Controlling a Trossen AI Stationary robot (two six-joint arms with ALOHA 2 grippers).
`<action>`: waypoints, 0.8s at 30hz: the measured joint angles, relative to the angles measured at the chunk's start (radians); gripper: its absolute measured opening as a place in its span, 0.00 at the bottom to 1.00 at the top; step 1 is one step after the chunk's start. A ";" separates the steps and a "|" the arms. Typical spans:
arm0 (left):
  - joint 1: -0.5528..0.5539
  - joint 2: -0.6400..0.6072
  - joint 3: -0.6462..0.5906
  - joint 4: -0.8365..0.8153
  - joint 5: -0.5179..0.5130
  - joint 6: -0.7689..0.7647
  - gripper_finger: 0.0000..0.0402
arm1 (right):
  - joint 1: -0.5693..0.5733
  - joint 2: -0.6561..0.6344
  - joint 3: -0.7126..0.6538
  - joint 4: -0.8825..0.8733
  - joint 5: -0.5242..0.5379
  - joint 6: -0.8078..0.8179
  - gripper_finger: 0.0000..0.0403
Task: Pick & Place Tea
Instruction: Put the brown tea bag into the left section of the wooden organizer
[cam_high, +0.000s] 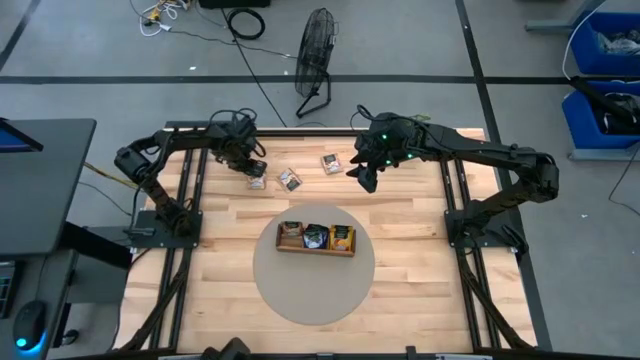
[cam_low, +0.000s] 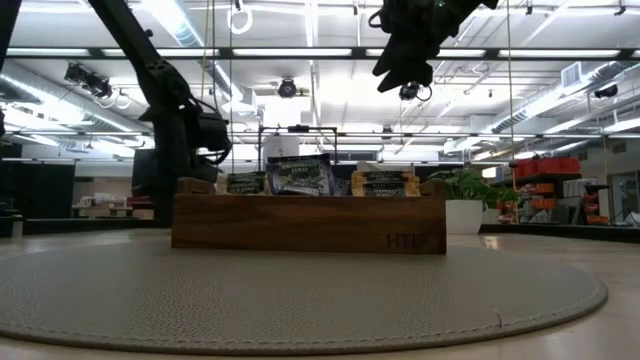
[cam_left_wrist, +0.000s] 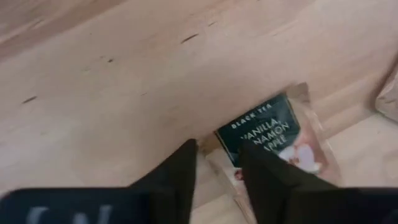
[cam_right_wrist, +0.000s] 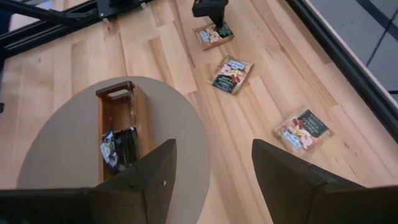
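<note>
Left pincer (cam_left_wrist: 217, 163): narrowly parted, fingers straddling the edge of a tea packet (cam_left_wrist: 272, 133) on the counter (cam_high: 230, 270), not clenched.
Left arm: reaching down at 11 o'clock of the tray (cam_high: 315, 238).
Right pincer (cam_right_wrist: 211, 163): released wide, empty, raised.
Other tea: two packets (cam_high: 290, 179) (cam_high: 331, 163) loose at 12 o'clock; more in the tray.

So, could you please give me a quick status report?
Left claw down at a loose tea packet, fingers astride its edge. Right claw open, raised, empty. Nothing in the way.
</note>
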 joint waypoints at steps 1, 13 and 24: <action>-0.009 0.004 0.000 0.002 -0.005 -0.003 0.28 | 0.000 0.000 0.000 0.000 0.006 0.000 0.54; -0.036 -0.001 -0.003 0.079 0.060 0.015 0.01 | 0.000 0.000 0.000 -0.005 0.012 0.035 0.54; -0.027 -0.102 -0.007 0.056 0.136 0.010 0.00 | 0.000 0.000 0.000 -0.005 0.020 0.030 0.54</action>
